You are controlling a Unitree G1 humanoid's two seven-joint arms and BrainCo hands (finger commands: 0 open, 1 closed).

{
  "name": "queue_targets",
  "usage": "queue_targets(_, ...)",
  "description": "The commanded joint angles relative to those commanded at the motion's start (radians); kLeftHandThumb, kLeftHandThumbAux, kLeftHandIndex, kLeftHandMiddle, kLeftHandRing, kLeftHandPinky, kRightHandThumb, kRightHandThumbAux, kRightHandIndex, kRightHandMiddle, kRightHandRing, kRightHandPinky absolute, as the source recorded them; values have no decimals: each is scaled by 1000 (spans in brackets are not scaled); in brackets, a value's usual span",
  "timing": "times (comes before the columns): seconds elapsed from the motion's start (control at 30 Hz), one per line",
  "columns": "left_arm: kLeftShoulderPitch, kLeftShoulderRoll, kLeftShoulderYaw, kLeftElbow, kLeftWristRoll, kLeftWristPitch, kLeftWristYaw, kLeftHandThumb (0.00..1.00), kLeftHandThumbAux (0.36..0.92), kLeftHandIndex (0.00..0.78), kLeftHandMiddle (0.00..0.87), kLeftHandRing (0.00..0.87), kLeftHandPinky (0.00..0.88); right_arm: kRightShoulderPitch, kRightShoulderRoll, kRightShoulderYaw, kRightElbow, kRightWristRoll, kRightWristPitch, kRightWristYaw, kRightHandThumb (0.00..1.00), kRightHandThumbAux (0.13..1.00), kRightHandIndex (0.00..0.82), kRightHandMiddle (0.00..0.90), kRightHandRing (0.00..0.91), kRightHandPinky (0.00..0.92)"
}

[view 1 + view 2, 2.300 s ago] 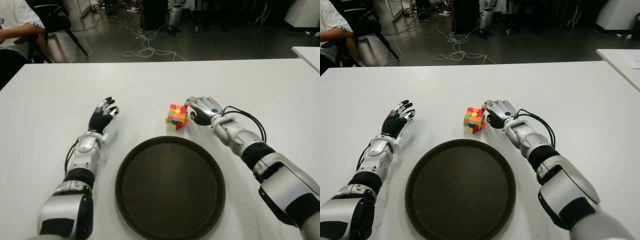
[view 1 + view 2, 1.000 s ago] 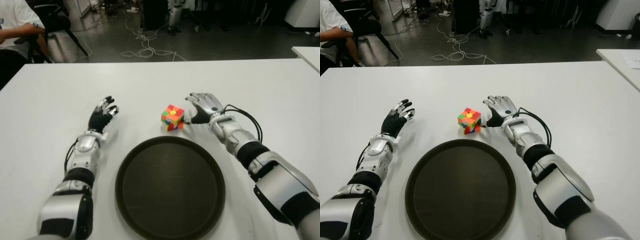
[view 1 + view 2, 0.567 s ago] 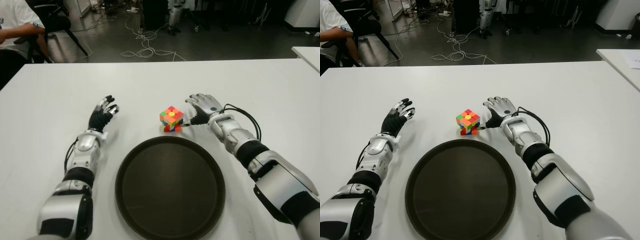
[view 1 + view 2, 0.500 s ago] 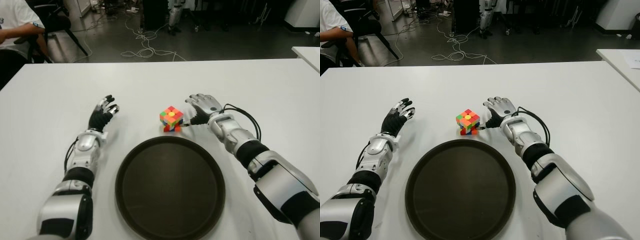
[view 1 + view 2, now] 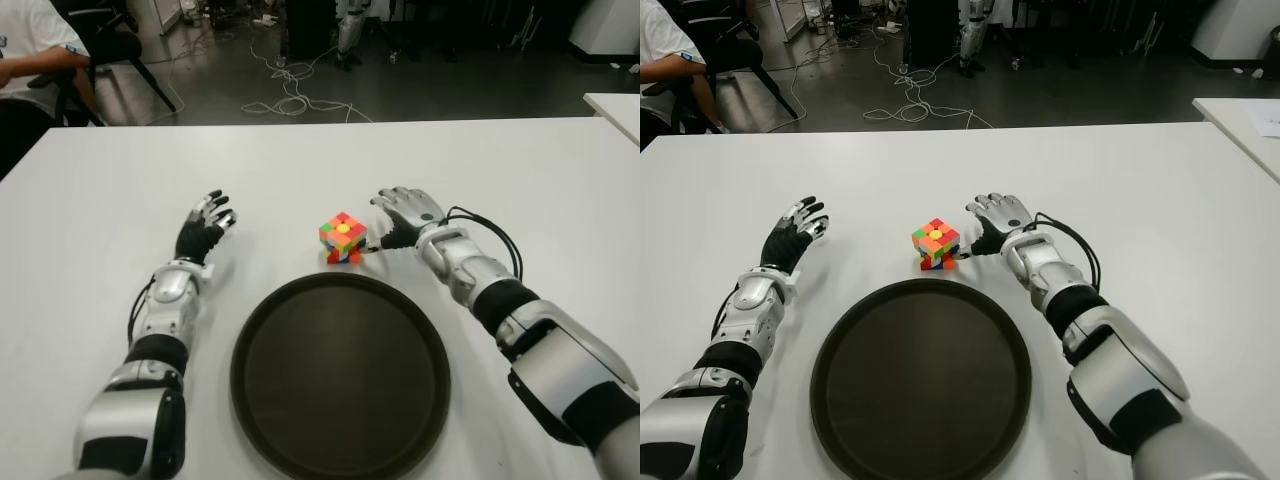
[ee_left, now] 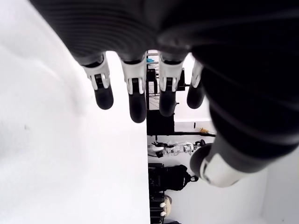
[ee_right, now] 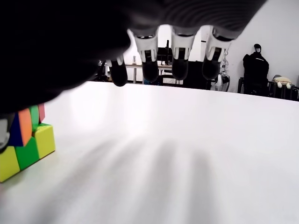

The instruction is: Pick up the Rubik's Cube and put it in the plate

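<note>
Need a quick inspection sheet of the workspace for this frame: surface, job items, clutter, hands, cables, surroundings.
Surface: white table, bare around the job items.
Job's things: Rubik's Cube on the table just beyond the plate; plate holds nothing.
Clutter: nothing seen on this table.
Hands: right hand beside the cube on its right, fingers spread, holding nothing; left hand open, to the cube's left.
Cables: black cable looped at the right wrist; loose cables on the floor beyond.
Surroundings: seated person at far left; second white table at right.
</note>
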Motion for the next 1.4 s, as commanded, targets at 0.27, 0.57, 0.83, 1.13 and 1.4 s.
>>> queue_targets(0.27, 0, 8, -1, 2, 2, -6, -16, 224, 712, 60, 122, 103, 77, -25, -51, -32, -36, 24, -31, 48, 28, 333, 0, 0, 0, 0)
queue_targets(0.57, 0, 10, -2, 4, 4, 0, -12, 212, 701, 60, 122, 100, 70, -44, -162, -88, -258, 51, -22, 285, 68, 351, 0, 0, 0, 0)
queue_targets(0.83, 8, 9, -4, -17, 3, 2, -13, 211, 720, 47, 116, 94, 63, -18, -216, -112, -411, 42, 4, 379, 60, 346, 0, 0, 0, 0)
queue_targets(1.13, 0, 2, 8, 0, -9, 6, -9, 207, 722, 56, 121, 103, 77, 19, -268, -149, -519, 48, -8, 398, 38, 345, 0, 0, 0, 0)
queue_targets(1.4, -3, 0, 9, 6, -7, 5, -6, 213, 712, 66, 131, 114, 81, 50, -283, -180, -588, 50, -2, 419, 87, 352, 0, 0, 0, 0)
